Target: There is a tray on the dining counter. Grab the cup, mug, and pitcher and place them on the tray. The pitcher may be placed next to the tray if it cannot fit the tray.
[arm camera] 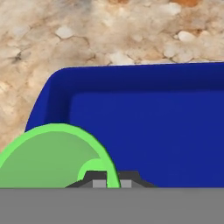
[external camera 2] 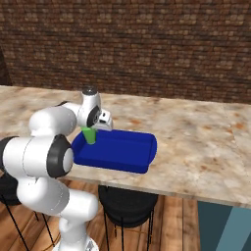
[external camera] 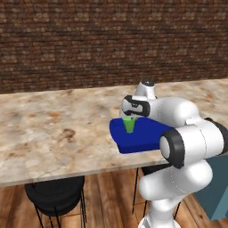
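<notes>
We see the claw [arm camera: 113, 178] clenched on the rim of the cup [arm camera: 52, 159]. In the hand view its two dark tips sit at the bottom, pressed close together with the thin green wall of the cup pinched between them, one tip inside the cup and one outside. The jaws stand nearly closed.

From the left base view the cup [external camera: 129, 124] hangs under the claw [external camera: 130, 117], upright, narrow end down, over the tray [external camera: 138, 138]. From the right base view the same cup [external camera 2: 89, 136] sits below the claw [external camera 2: 93, 128], over the end of the tray [external camera 2: 122, 151] nearest the arm. We cannot tell whether its base touches the tray floor or hangs just above it.

The tray lies flat on the worktop [external camera: 53, 129], close to its near edge, and apart from the cup nothing shows on the blue floor. In the hand view we look down on the tray [arm camera: 148, 127] and its rounded corner, with marble beyond it.

Black stools [external camera: 55, 196] stand under the worktop, and a brick wall [external camera: 111, 40] runs behind it.
</notes>
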